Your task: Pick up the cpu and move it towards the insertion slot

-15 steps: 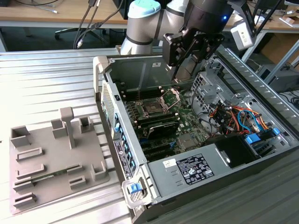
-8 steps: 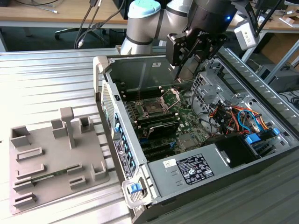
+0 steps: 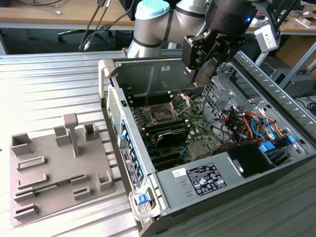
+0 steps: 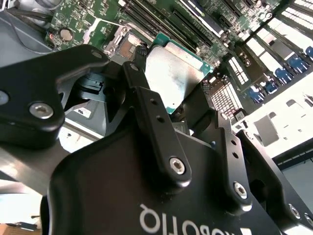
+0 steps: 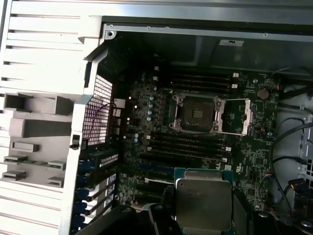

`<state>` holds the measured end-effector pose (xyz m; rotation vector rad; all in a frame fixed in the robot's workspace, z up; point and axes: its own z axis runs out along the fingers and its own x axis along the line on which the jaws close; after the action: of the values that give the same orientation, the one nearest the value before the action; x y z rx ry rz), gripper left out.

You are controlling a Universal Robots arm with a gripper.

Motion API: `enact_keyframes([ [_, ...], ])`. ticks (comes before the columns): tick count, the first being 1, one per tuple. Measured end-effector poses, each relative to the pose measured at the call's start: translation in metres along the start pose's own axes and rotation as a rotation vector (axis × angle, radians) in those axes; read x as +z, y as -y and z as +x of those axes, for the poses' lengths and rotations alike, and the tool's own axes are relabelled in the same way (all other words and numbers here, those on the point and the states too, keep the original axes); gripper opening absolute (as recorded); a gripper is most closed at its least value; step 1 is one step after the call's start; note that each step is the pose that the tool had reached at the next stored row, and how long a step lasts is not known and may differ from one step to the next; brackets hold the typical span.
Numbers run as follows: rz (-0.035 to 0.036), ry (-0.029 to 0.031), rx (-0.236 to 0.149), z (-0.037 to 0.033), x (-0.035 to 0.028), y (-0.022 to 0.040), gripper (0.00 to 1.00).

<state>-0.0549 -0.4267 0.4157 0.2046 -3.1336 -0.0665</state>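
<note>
My gripper [image 3: 204, 74] hangs over the back of the open computer case [image 3: 109, 74] and is shut on the cpu [image 4: 171, 73]. The cpu is a flat square chip with a pale silver top and a green edge, clamped between two black fingers [image 4: 146, 105]. In the first wrist view the cpu [image 5: 203, 200] is held above the motherboard, a short way from the insertion slot [image 5: 195, 113]. The slot's hinged metal plate [image 5: 235, 117] is swung open beside it. In the exterior view the insertion slot [image 3: 160, 114] lies below the gripper and toward that view's left.
A grey tray [image 3: 64, 163] holding a green memory stick [image 3: 37, 190] lies on the ribbed metal table, at the exterior view's left. Orange and blue cables [image 3: 247, 121] and a drive cage crowd the case's right side. The power supply [image 3: 197, 180] sits at the front.
</note>
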Motion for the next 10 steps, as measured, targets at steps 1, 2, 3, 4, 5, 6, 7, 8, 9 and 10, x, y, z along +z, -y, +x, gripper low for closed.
enact_keyframes([
  [1,-0.0001,0.0,0.0,-0.002,0.0,0.0003,0.55],
  [2,0.0,-0.0001,0.0,-0.0036,0.0,0.0005,0.55],
  [3,0.0,0.0,0.0,-0.0048,0.0,0.0006,0.55],
  [4,0.0,-0.0001,0.0,-0.0059,0.0,0.0008,0.55],
  [5,0.0,0.0,0.0,-0.007,0.0,0.0009,0.55],
  [6,0.0,0.0,0.0,-0.0078,0.0,0.001,0.55],
  [7,0.0,-0.0001,0.0,-0.0089,0.0,0.0011,0.55],
  [8,-0.0001,-0.0001,0.0,-0.0097,0.0,0.0013,0.55],
  [9,0.0,0.0,0.0,-0.0104,0.0,0.0013,0.55],
  [10,0.0,0.0,0.0,-0.0119,0.0001,0.0015,0.55],
])
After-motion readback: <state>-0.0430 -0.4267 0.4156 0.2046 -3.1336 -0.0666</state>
